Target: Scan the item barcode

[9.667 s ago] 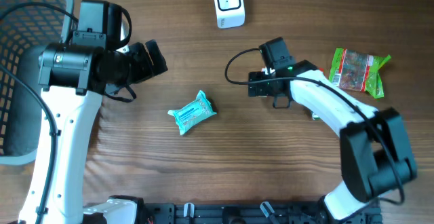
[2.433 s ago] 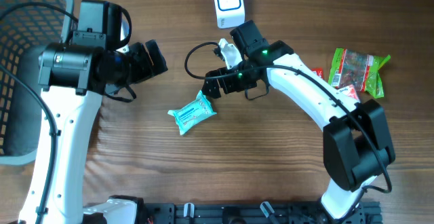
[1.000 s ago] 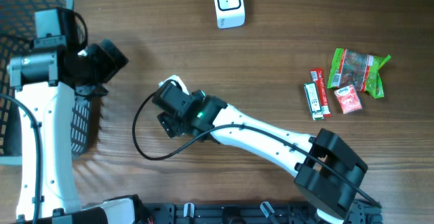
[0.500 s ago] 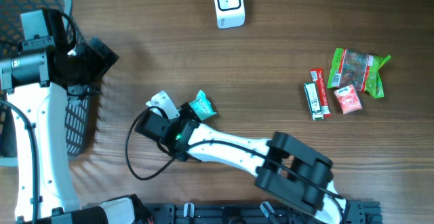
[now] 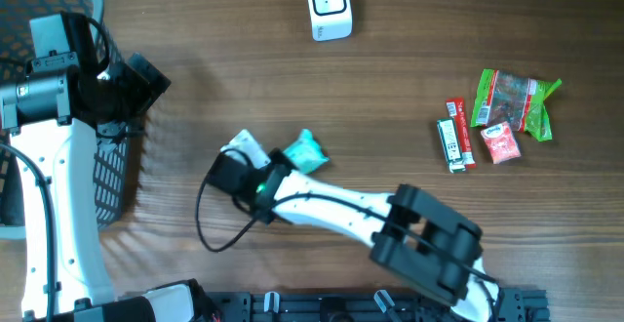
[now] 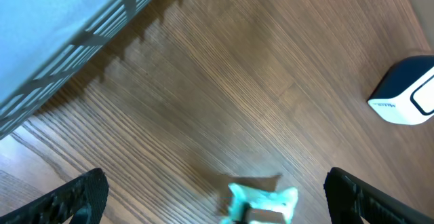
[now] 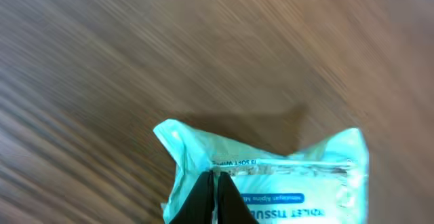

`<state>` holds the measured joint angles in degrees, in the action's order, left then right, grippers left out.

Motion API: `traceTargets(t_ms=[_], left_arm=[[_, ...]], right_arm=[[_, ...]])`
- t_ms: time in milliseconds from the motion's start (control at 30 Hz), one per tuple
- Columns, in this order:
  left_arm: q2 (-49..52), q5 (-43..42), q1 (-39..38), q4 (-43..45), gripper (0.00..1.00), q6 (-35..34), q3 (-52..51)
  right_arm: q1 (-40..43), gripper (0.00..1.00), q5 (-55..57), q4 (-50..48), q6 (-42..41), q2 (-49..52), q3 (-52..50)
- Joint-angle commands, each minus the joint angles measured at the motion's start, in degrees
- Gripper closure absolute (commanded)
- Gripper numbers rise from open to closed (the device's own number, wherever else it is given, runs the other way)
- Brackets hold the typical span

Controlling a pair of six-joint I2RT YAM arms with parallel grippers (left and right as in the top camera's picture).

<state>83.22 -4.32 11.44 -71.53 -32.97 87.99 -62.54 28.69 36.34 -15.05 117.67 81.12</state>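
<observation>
Teal tissue pack [image 5: 304,151] | long axis sideways across right tool [image 7: 215,180] | pushed, not held

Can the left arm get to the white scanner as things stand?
Probably yes. Bare table lies between the open left pincer and the scanner; the right pincer, shut and touching the tissue pack, sits off that line. Reach itself unconfirmed.

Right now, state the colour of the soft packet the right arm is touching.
Teal plastic tissue packet, paler edges; best in right wrist view.
</observation>
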Motion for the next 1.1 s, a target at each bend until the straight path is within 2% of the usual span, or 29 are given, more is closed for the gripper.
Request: traceTargets(t_ms=[0, 200, 233, 300, 367, 433, 567, 633, 767, 867, 1067], left_arm=[[0.17, 0.79, 0.68, 0.22, 0.00, -0.50, -0.31], [0.17, 0.79, 0.68, 0.22, 0.00, -0.50, -0.31], [0.17, 0.79, 0.68, 0.22, 0.00, -0.52, -0.31], [0.17, 0.79, 0.68, 0.22, 0.00, -0.50, -0.31], [0.17, 0.79, 0.68, 0.22, 0.00, -0.50, -0.31], [0.17, 0.79, 0.68, 0.22, 0.00, -0.52, -0.31], [0.17, 0.79, 0.68, 0.22, 0.00, -0.50, -0.31], [0.17, 0.79, 0.68, 0.22, 0.00, -0.50, -0.31], [0.17, 0.79, 0.68, 0.22, 0.00, -0.52, -0.31], [0.17, 0.79, 0.68, 0.22, 0.00, -0.50, -0.31], [0.17, 0.79, 0.68, 0.22, 0.00, -0.50, -0.31]], right_arm=[[5.55, 0.89, -3.32, 4.13, 6.73, -4.44, 0.28], [15.13, 0.81, -14.91, 10.03, 6.69, -5.70, 0.31], [16.06, 0.80, -17.66, 10.54, 6.71, -6.56, 0.31], [17.14, 0.71, -24.87, 10.99, 7.04, -8.59, 0.31], [17.14, 0.70, -26.23, 12.15, 7.54, -9.35, 0.28], [17.09, 0.71, -26.27, 13.79, 6.95, -9.18, -0.55], [17.09, 0.93, -30.29, 14.01, 6.95, -9.18, -3.98], [17.09, 0.96, -32.87, 14.05, 6.88, -9.18, -5.62], [17.27, 0.94, -26.27, 11.89, 3.72, -9.14, -9.77], [19.19, 0.94, -14.93, 5.79, 3.08, -9.14, -12.04], [24.74, 0.85, -13.70, -7.02, 8.55, -9.14, -12.02]])
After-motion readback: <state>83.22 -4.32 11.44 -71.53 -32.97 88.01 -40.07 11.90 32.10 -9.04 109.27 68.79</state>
